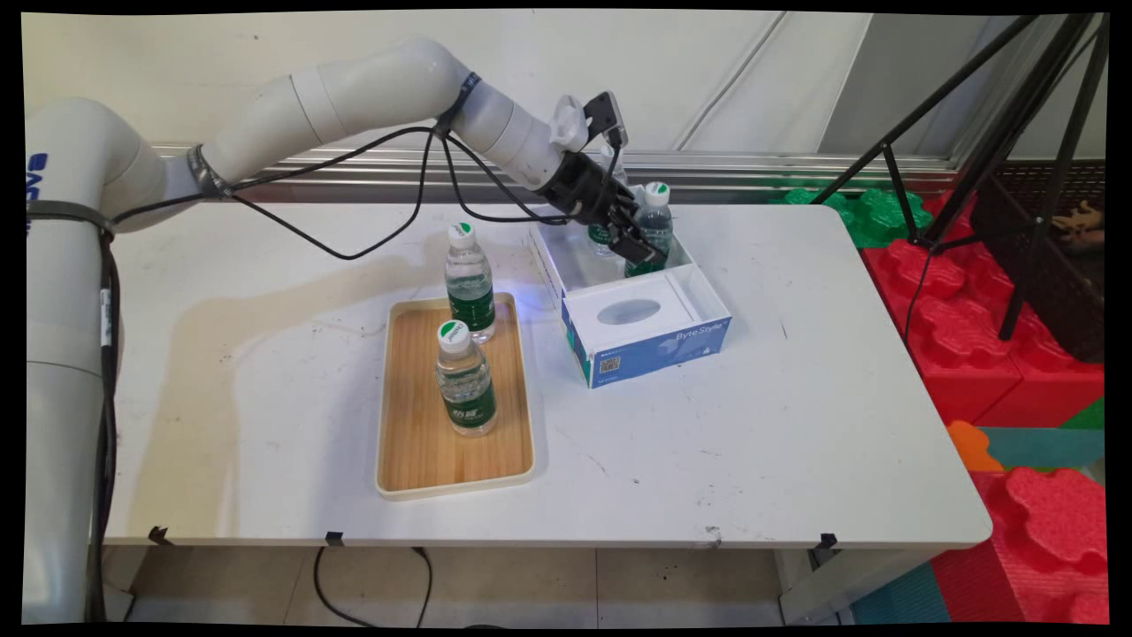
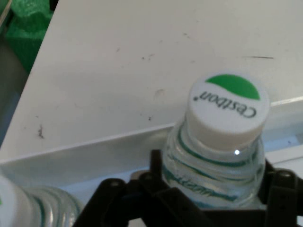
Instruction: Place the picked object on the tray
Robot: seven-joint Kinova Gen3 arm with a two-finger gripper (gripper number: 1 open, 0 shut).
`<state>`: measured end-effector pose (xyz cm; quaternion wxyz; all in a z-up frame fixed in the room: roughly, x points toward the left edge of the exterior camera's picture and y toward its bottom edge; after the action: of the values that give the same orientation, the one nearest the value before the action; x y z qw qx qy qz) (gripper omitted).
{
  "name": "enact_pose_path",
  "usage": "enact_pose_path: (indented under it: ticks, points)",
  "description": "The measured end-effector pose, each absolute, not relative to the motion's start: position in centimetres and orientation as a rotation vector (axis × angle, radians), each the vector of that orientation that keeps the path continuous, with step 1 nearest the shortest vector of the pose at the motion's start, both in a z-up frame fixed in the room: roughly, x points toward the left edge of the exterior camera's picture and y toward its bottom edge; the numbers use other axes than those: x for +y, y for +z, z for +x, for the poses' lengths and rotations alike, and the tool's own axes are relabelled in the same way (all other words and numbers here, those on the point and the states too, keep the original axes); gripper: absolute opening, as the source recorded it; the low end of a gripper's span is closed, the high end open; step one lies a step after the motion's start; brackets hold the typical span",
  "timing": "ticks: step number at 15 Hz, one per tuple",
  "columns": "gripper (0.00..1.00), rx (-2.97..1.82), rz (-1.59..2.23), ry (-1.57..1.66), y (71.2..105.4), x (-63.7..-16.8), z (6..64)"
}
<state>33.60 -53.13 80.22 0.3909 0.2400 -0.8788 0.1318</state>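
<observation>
The fingers [image 2: 213, 189] straddled a bottle [image 2: 215, 156] below its cap, gripping it inside the box [image 1: 619, 341] at one o'clock of the tray [image 1: 416, 442].

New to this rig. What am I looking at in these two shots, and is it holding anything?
A white robot arm with a black two-finger tool works at a white table. The main view looks down from above the table's near side; the hand view comes from a camera on the hand. The tool is shut on a water bottle standing in an open blue and white box, with another bottle beside it. Two more bottles stand on a wooden tray.
</observation>
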Motion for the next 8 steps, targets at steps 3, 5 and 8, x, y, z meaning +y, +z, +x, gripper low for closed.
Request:
enact_pose_path:
  ticks: [3, 5, 8]
  points:
    - [0.00, -2.229, 0.606, 0.333, 80.09, -53.16, 33.43]
    - [0.00, -2.226, 0.605, 0.331, 80.06, -53.09, 33.35]
    - [0.00, -2.224, 0.604, 0.330, 80.13, -52.99, 33.33]
